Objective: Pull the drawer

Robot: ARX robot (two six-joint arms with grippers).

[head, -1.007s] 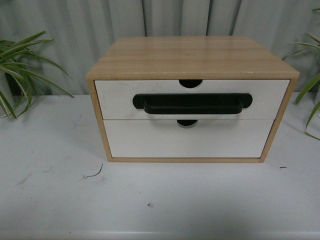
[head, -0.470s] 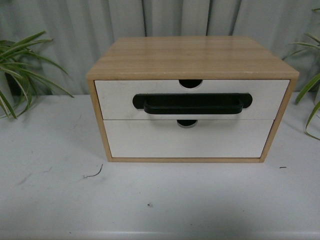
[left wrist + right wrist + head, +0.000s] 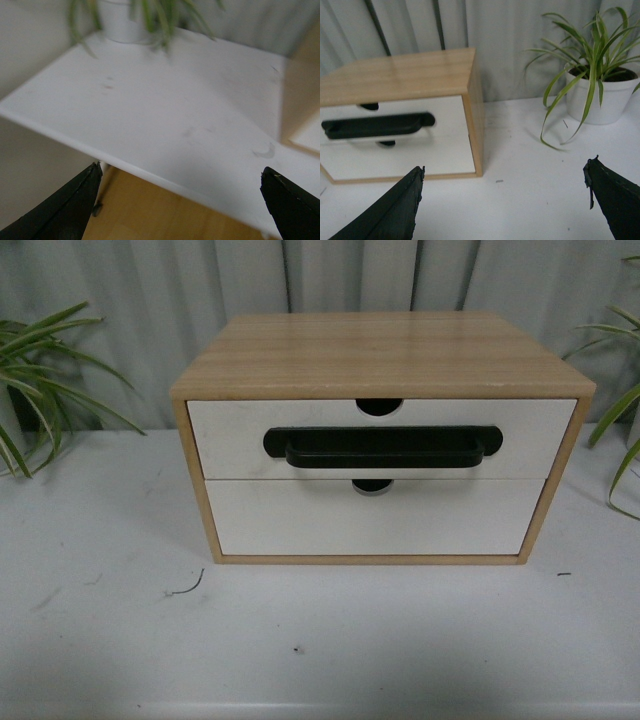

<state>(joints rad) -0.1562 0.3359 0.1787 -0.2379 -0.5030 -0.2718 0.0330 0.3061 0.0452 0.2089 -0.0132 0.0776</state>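
Evidently shut, the wide white-fronted drawer (image 3: 230, 440) with a long black bar handle (image 3: 383, 447) sits uppermost in the light wooden cabinet (image 3: 380, 350). The right gripper (image 3: 505, 167) faces it, fingers (image 3: 395, 210) spread wide, likely to straddle the bar. The left gripper (image 3: 180, 172), also spread, hangs aside at the edge of the white table (image 3: 150, 110).

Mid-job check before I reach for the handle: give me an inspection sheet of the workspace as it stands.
Surface: white table, lightly scuffed.
Job's things: drawer looks shut in the wooden cabinet; black bar handle untouched; plain lower front beneath.
Clutter: thin curled scrap and a dark speck on the table.
Tools: left tool open, empty, by the table's edge; right tool open, empty, short of the cabinet.
Cables: nothing seen.
Surroundings: left plant, right plant, grey curtain behind.
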